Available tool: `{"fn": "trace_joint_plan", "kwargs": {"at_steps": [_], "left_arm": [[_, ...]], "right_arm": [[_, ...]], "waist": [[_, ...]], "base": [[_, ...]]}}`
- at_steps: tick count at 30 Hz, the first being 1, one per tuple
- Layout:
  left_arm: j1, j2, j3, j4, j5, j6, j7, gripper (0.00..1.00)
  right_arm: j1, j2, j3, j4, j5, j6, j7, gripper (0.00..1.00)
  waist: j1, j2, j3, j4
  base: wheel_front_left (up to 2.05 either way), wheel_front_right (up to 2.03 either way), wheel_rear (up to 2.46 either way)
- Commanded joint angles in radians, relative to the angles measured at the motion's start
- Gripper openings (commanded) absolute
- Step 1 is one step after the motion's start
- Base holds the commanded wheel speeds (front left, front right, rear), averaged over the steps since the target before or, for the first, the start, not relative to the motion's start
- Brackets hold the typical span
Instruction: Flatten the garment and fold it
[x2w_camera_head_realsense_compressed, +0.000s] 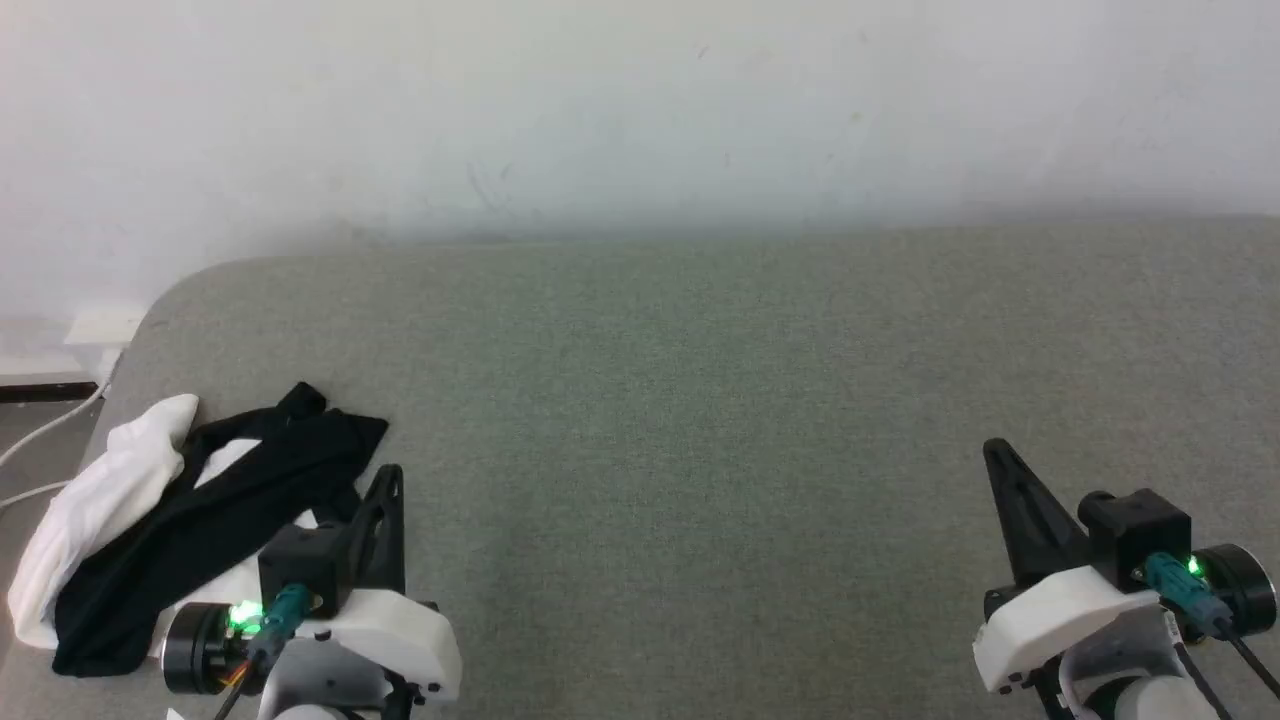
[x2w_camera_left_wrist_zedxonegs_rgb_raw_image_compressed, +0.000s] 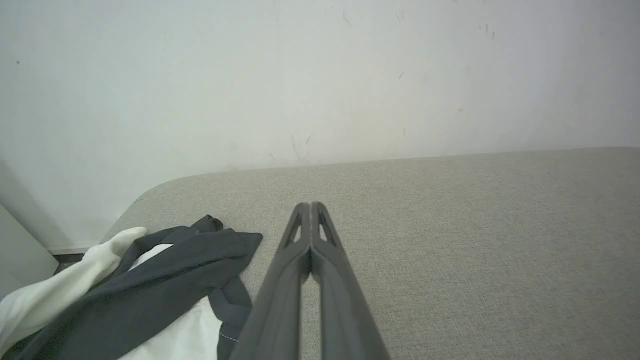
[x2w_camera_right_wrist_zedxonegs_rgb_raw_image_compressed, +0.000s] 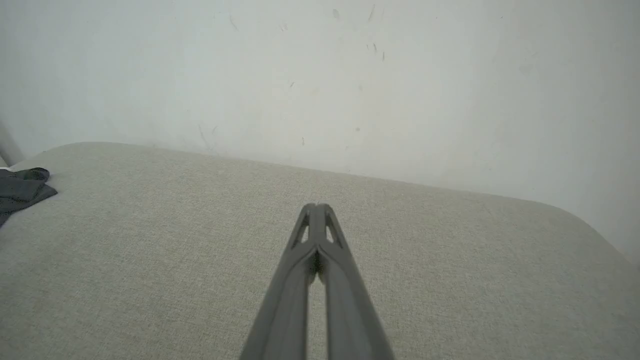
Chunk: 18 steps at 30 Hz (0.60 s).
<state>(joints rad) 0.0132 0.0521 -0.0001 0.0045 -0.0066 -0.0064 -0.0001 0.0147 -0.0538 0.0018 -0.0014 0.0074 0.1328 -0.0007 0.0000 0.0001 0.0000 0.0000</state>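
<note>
The garment (x2w_camera_head_realsense_compressed: 180, 520) is lying in a crumpled heap, its black sleeve cloth draping over the white body cloth. It is sitting just to the left of the left gripper's (x2w_camera_head_realsense_compressed: 391, 474) fingers and running back alongside that wrist. In the left wrist view the garment (x2w_camera_left_wrist_zedxonegs_rgb_raw_image_compressed: 150, 290) is bunching up to the left of the fingers, with a black fold reaching close to the left finger low down; whether cloth and finger are touching I cannot tell. The left gripper (x2w_camera_left_wrist_zedxonegs_rgb_raw_image_compressed: 311, 206) is pressing its two fingers together at the tips, with nothing between them.

The right gripper (x2w_camera_head_realsense_compressed: 992, 447) is hovering well apart from the heap, far to its right. In the right wrist view the right gripper (x2w_camera_right_wrist_zedxonegs_rgb_raw_image_compressed: 316, 206) is likewise showing its fingers closed tip to tip and empty, while a black corner of the garment (x2w_camera_right_wrist_zedxonegs_rgb_raw_image_compressed: 20, 190) is peeking in far to their left.

Both pairs of fingers are pointing across the grey woven surface (x2w_camera_head_realsense_compressed: 700, 400) toward the pale wall (x2w_camera_head_realsense_compressed: 640, 100) ahead of the tips. A white cable (x2w_camera_head_realsense_compressed: 40, 430) is trailing beyond the heap, farther left of the left fingers.
</note>
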Motion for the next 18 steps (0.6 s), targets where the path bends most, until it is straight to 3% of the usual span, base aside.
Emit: {"fn": "trace_joint_plan", "kwargs": {"at_steps": [1,9,10,18], "left_arm": [[-0.013,-0.002,0.000,-0.005,0.007,0.006,0.000,0.00],[-0.013,-0.002,0.000,-0.005,0.007,0.006,0.000,0.00],[0.000,0.000,0.000,0.000,0.000,0.000,0.000,1.00],[-0.003,0.000,-0.008,0.007,-0.011,-0.001,-0.013,1.00]], "right_arm": [[-0.015,0.004,-0.002,0.001,-0.007,-0.002,0.001,0.00],[-0.015,0.004,-0.002,0.001,-0.007,-0.002,0.001,0.00],[0.000,0.000,0.000,0.000,0.001,0.000,0.000,1.00],[0.005,0.000,-0.004,0.002,0.010,0.000,-0.012,1.00]], "waist": [[0.0000,-0.0001,0.000,0.000],[0.0000,-0.0001,0.000,0.000],[0.0000,-0.0001,0.000,0.000],[0.0000,-0.0001,0.000,-0.001]], "base": [[0.00,0.00,0.00],[0.00,0.00,0.00],[0.00,0.00,0.00],[0.00,0.00,0.00]]}}
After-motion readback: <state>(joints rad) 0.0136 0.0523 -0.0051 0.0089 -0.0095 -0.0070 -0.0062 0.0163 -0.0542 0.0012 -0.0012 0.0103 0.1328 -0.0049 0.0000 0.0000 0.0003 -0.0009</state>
